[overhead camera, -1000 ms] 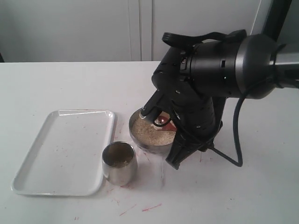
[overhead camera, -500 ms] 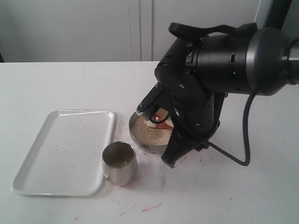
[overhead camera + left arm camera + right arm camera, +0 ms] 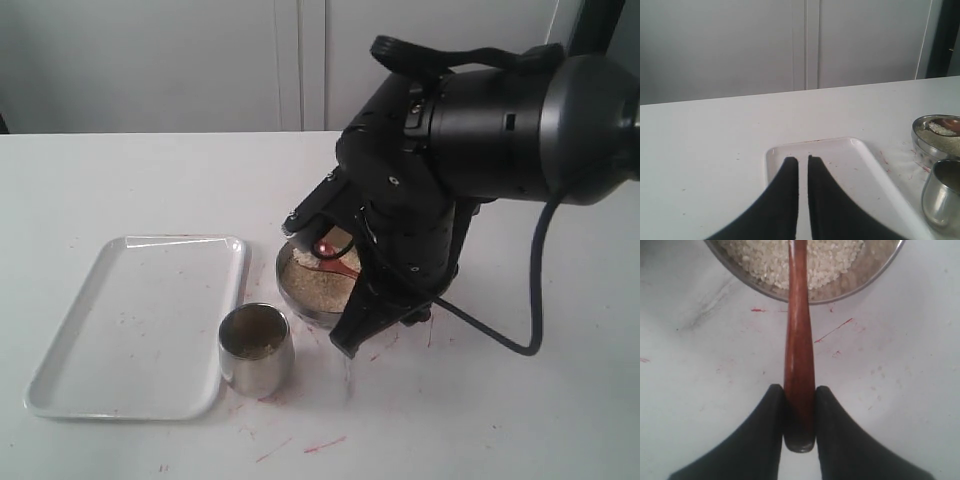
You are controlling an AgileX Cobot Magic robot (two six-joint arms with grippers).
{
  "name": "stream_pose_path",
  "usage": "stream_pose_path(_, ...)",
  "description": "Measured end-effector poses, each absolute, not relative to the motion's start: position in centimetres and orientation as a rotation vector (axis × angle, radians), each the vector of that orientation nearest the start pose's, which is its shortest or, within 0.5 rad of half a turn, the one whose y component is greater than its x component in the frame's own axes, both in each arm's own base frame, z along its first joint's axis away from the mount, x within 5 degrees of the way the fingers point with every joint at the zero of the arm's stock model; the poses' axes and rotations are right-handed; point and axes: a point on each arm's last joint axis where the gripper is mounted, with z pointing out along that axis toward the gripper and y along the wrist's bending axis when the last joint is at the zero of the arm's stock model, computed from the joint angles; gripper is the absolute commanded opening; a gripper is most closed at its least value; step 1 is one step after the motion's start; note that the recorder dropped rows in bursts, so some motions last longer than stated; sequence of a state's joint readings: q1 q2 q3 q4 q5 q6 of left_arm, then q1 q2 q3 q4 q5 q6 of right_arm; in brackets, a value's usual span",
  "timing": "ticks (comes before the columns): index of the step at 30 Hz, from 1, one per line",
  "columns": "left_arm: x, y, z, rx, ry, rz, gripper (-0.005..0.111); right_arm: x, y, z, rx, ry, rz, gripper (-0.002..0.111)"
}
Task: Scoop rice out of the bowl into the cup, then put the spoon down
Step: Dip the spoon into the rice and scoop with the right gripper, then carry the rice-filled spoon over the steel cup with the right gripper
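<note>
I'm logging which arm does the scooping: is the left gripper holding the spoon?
No: nothing sits between the fingers of the left gripper; the spoon is clamped in the right gripper.

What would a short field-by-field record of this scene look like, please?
right jaws: shut on the spoon handle
spoon end: over the rice in the bowl
cup: upright, next to bowl and tray
left jaws: close together, holding nothing
table: white, with red marks
</note>
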State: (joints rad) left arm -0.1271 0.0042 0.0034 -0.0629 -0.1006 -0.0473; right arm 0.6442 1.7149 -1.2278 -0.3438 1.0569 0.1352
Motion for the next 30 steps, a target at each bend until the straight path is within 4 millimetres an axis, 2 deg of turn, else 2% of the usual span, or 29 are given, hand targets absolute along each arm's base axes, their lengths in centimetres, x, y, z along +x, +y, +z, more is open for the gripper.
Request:
stream_pose_path(6,5.5,-0.6,22.1,0.007,1.393,-0.193,0.014,27.4,17.0,22.9,-0.895,2.722,-0.306,0.000)
stream_pose_path(19,5.5,-0.6,22.1,0.007,1.393,-0.193,0.014,25.4,15.7,23.6,-0.846,2.641,-0.195,0.000)
stream_pose_path(24,5.5,-0.6,22.1,0.007,1.393,-0.193,0.014,24.8,15.6,23.7,-0.826,2.634,-0.136,0.000)
stream_pose_path(30,5.5,-0.6,22.1,0.007,1.393,-0.193,0.014,24.4,16.1,24.0,-0.891,2.606,-0.085,0.000)
